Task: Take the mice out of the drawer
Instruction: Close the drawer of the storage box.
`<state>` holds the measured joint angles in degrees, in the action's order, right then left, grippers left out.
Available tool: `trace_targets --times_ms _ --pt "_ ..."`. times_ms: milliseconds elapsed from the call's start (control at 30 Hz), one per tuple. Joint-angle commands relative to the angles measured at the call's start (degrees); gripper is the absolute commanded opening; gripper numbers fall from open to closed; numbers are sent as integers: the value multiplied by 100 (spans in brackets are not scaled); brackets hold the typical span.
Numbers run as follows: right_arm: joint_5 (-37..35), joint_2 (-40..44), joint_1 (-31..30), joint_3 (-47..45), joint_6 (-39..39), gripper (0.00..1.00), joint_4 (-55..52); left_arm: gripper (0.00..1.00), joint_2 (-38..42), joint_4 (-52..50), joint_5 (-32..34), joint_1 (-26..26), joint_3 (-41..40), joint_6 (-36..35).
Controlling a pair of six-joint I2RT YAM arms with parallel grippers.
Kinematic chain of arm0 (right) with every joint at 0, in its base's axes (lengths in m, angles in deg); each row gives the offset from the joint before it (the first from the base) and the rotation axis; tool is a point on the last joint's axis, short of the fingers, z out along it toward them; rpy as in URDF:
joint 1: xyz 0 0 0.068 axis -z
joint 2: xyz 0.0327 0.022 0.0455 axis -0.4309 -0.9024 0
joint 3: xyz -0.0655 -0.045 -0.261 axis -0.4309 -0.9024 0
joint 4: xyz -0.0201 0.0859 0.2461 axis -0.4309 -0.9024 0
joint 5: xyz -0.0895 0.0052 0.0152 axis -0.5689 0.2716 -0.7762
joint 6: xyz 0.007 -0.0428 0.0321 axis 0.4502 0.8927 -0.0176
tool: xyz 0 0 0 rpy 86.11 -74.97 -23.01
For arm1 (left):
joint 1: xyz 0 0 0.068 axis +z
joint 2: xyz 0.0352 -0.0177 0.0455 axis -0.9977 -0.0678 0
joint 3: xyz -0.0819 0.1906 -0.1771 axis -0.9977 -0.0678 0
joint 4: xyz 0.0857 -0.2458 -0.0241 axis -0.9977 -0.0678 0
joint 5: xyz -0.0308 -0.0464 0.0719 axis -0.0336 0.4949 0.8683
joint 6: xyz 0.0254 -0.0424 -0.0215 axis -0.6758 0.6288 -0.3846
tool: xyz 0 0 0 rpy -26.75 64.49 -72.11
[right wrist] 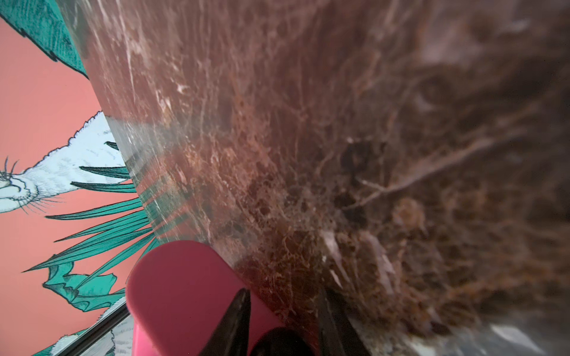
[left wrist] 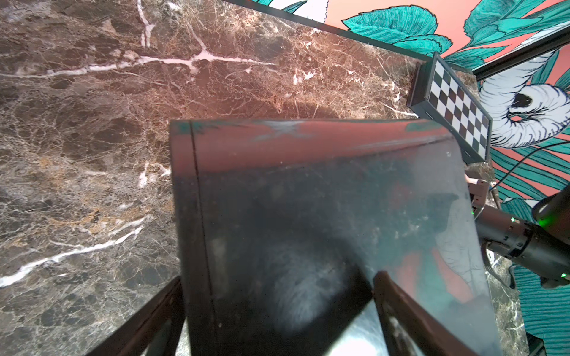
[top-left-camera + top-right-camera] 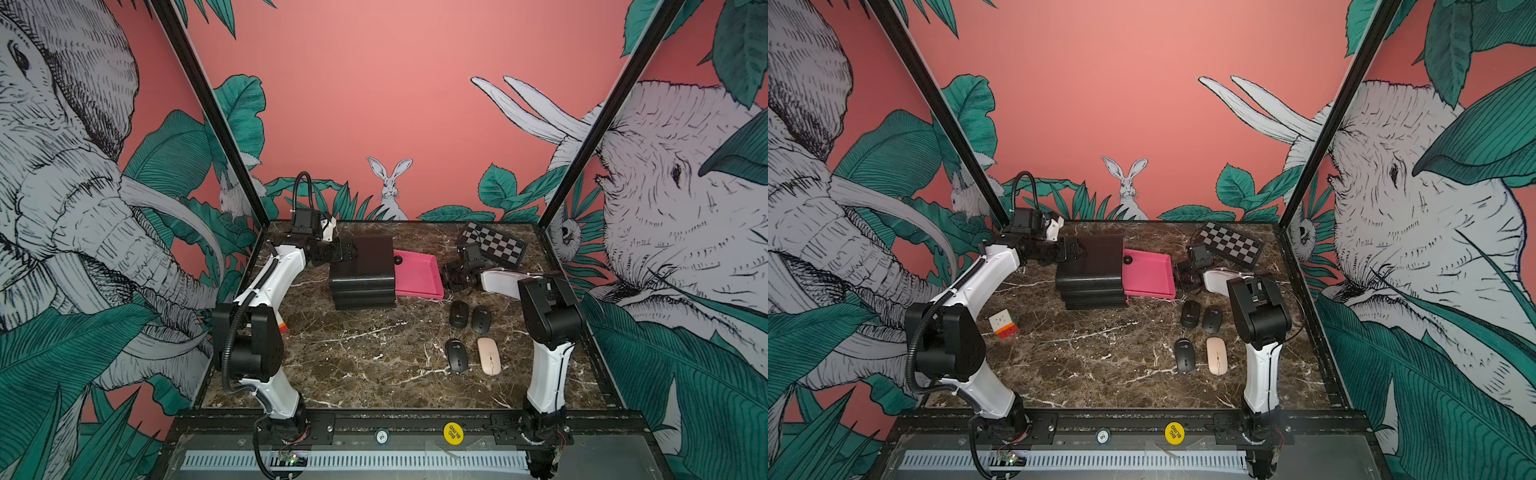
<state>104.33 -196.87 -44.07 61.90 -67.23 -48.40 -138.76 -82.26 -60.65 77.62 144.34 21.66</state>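
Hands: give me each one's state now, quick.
Left hand: open, resting on the black cabinet.
Right hand: beside the pink drawer, something dark between its fingers; open or closed cannot be told.

Dark object (image 1: 277, 343) at right pincer (image 1: 283, 291) is cropped, unidentifiable.

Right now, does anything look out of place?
Nothing spilled or damaged. The pink drawer stands pulled out of the black cabinet, four mice lie on the table. Only strays: a colour cube at the left, a chessboard at the back right.
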Motion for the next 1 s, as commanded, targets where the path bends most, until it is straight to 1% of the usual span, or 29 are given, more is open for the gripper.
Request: trace_targets --times_ms 0,267,533,867,967 --pt "0 235 -122 -40 -56 34 260 94 -10 -95 -276 -24 -165 -9" --pt "-60 623 -283 142 76 31 177 94 -49 -43 -445 -30 -192 -23" --pt "-135 913 -536 22 -100 31 355 94 -68 15 -567 -29 -201 4" --pt "107 393 -979 534 -200 31 429 94 -107 32 -665 -31 -174 19" --pt "171 265 -1079 844 -200 31 393 94 -102 45 -674 -30 -201 22"
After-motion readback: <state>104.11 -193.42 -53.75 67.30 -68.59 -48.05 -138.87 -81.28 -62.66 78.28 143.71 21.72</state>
